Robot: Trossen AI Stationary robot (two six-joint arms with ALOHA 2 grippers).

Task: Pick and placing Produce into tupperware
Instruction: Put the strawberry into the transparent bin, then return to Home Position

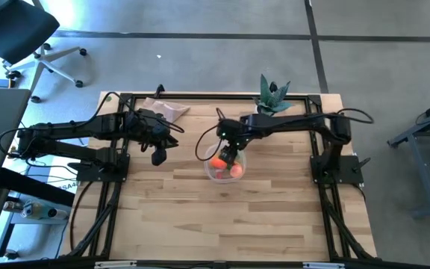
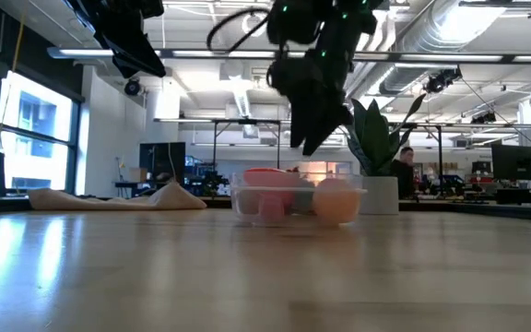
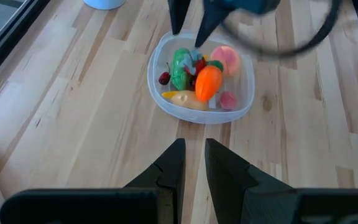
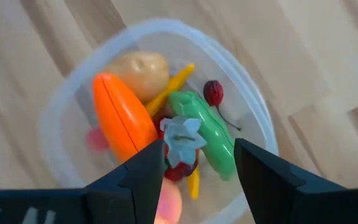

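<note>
Tupperware (image 1: 225, 169) sits mid-surface (image 1: 260, 217), holding the produce. Carrot (image 4: 123, 118) lies flat inside, long axis parallel to the green pepper (image 4: 207, 140) beside it. Right gripper (image 4: 197, 171) points straight down above the tupperware, fingers apart, empty. Left gripper (image 3: 192, 168) hovers nearby, fingers together.

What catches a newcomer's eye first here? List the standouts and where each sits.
The clear tupperware at mid-table, heaped with bright produce, above all the orange carrot beside a green pepper. The right gripper hangs open directly over it, nothing in its fingers. The left gripper waits shut, off to the container's left.
</note>
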